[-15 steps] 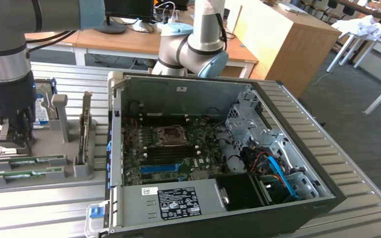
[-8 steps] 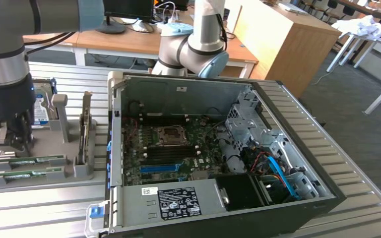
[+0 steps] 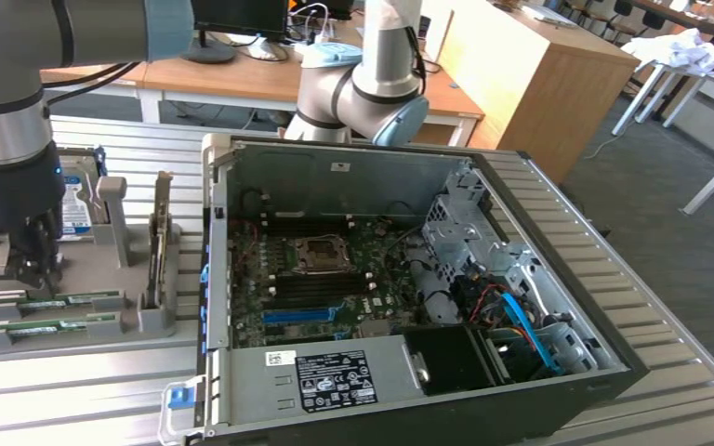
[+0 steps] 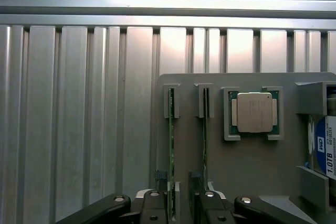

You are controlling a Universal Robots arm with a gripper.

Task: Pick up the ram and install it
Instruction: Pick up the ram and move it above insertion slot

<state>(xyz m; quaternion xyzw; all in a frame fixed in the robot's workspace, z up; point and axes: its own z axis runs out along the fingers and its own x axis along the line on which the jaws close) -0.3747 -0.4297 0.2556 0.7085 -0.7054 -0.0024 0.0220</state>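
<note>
The pincer (image 4: 179, 205) is set to a narrow gap, with its fingers (image 4: 153, 207) apart and holding nothing. It hangs above one end of the grey tray (image 4: 247, 166). The ram (image 4: 170, 150) stands on edge in the tray's end brackets directly beneath the pincer. Its near end lies in the gap between the fingers, and neither finger visibly touches it. Its long axis runs straight away from the pincer, in line with the finger gap and across the closing direction, so the flat faces of the stick face the finger pads. A second stick (image 4: 205, 145) lies parallel just beside the ram and passes under one finger rather than through the gap. Beyond that stick, on the same tray, sit a processor chip (image 4: 254, 112) and then a hard drive (image 4: 324, 150). In the exterior view the open computer case (image 3: 482, 186) stands well apart from the pincer, toward that view's right, with a blue slot (image 3: 301, 314) on its board. Judgement: the ram is aligned for gripping but not yet gripped.
</note>
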